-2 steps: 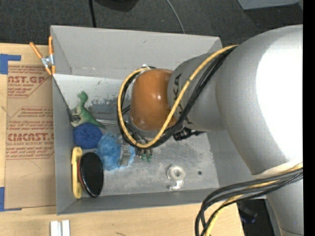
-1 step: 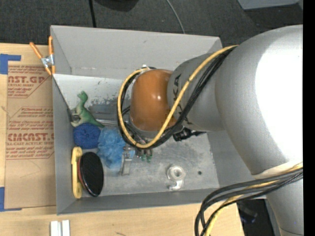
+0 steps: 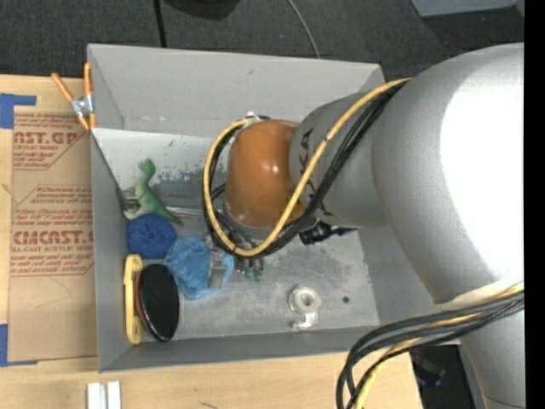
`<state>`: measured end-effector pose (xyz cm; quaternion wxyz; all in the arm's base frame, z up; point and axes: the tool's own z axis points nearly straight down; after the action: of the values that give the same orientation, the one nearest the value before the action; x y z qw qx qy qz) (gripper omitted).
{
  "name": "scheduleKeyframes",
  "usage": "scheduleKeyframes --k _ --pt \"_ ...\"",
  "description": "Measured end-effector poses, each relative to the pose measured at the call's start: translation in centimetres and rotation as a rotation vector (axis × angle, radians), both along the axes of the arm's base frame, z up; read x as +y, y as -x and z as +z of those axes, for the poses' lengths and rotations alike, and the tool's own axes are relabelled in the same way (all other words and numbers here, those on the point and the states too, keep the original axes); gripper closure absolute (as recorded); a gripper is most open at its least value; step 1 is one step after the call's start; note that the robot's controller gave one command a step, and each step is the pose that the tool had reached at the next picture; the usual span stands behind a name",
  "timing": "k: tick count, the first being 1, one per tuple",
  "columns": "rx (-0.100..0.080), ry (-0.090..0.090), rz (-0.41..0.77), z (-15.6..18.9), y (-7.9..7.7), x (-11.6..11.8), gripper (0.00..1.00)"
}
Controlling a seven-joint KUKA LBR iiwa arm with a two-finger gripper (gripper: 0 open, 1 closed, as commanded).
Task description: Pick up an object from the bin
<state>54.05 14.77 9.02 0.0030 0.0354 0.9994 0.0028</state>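
The pincer [image 3: 240, 267] hung just right of the crumpled light-blue wad [image 3: 192, 267], and whether it was apart or together could not be told. A grasp on the wad's flimsy edge might slip, or shove it against the dark blue ball [image 3: 149, 235] just up-left.

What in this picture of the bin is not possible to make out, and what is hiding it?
Gripper, camera view: mostly under the orange cover; its state is unclear.
Bin floor, middle and right: covered by the arm.
Light blue crumpled thing: its right edge runs beneath the wrist; its kind is unclear.
Small silver thing by the lower wall: too small to name.
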Motion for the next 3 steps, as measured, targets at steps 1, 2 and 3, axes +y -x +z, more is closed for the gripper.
scheduleKeyframes --k 1,2,3 --pt "0.000 0.000 0.000 0.0 0.0 0.0 1.00" --pt "0.000 0.000 -0.009 -0.1 -0.6 0.7 1.00" --pt "-0.001 -0.001 -0.016 -0.9 -1.1 0.8 1.00"
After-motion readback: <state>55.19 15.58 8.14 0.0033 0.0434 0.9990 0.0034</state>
